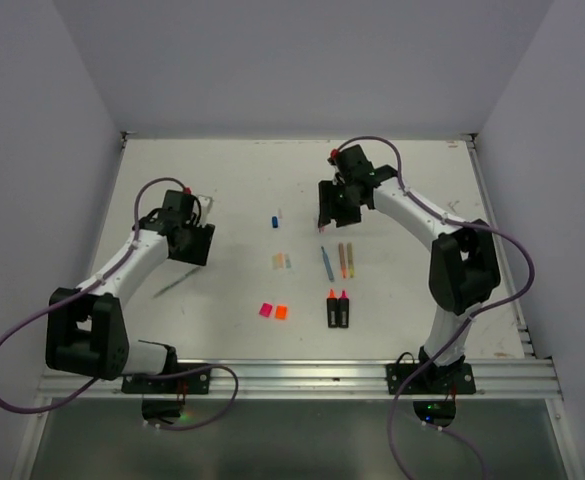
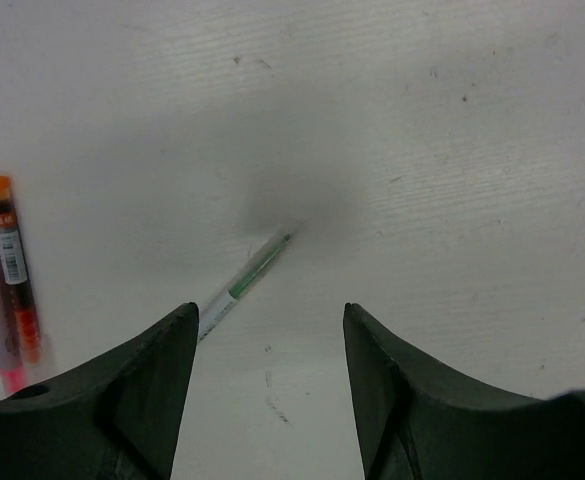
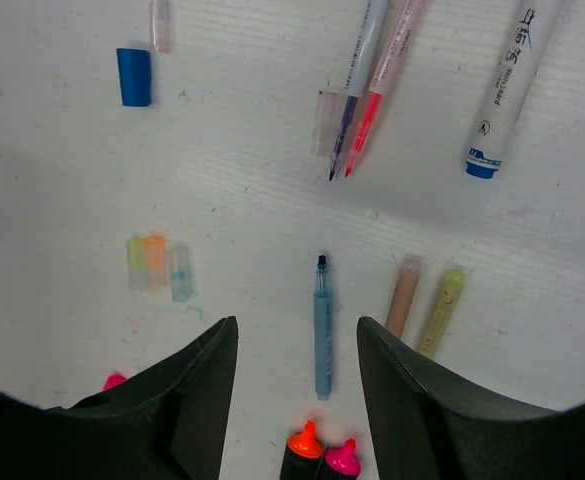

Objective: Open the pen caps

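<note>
Broadly, the white table [image 1: 222, 170] carries everything. The left gripper [image 2: 269, 325] hangs with its fingers spread and nothing between them, above a thin green pen [image 2: 240, 285]. The right gripper [image 3: 294, 340] is likewise spread and empty, over the main cluster.

Two black highlighters [image 1: 338, 311] lie side by side near the front edge with their tips bare. Their stubby pink cap [image 1: 265, 310] and orange cap [image 1: 281, 312] sit near them, to the left. A white marker [image 3: 510, 85] lies farther back; I cannot tell whether its blue end is a cap. The blue pen [image 3: 321, 325] shows a bare nib. The pale-orange pen [image 3: 404, 298] and yellow pen [image 3: 440, 312] beside it have rounded ends that may still be capped.

Loose on the table are a blue cap [image 3: 133, 77] and a row of three pale caps [image 3: 154, 262].

Any cap still on is likely light, hard and smooth, held only by friction, so it may slip or roll. Pinch across its sides near the seam, brace the barrel with the other gripper, and pull straight along the pen.
</note>
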You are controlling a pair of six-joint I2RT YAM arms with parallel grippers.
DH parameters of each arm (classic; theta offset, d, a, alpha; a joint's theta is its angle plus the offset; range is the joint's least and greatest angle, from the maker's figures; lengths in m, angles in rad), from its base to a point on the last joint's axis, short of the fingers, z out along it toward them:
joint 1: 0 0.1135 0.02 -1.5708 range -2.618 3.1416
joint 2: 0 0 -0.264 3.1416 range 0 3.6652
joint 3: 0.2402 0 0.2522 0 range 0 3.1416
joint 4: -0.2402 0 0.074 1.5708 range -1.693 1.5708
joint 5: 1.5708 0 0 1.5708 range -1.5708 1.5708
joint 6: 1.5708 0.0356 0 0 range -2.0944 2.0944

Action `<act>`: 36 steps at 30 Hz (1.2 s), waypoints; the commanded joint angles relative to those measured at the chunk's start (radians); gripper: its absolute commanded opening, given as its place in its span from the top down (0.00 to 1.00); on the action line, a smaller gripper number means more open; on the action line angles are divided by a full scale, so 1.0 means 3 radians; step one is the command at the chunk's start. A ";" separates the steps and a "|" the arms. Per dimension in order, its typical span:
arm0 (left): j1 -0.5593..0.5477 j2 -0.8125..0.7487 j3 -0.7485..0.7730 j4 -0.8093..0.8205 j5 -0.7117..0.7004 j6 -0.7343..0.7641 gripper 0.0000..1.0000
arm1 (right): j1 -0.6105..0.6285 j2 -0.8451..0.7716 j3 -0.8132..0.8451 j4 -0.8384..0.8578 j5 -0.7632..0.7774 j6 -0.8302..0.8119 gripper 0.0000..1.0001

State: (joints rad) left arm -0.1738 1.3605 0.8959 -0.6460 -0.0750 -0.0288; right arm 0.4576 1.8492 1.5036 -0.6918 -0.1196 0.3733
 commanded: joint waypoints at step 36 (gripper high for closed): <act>0.0359 0.0419 -0.0614 0.0604 0.0158 0.1364 0.84 | 0.0019 -0.0447 -0.0282 -0.0067 -0.0113 0.0003 0.44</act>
State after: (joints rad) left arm -0.0681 1.4689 0.7464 -0.4999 -0.0299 0.3481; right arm 0.4599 1.7443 1.4178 -0.7208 -0.1505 0.3763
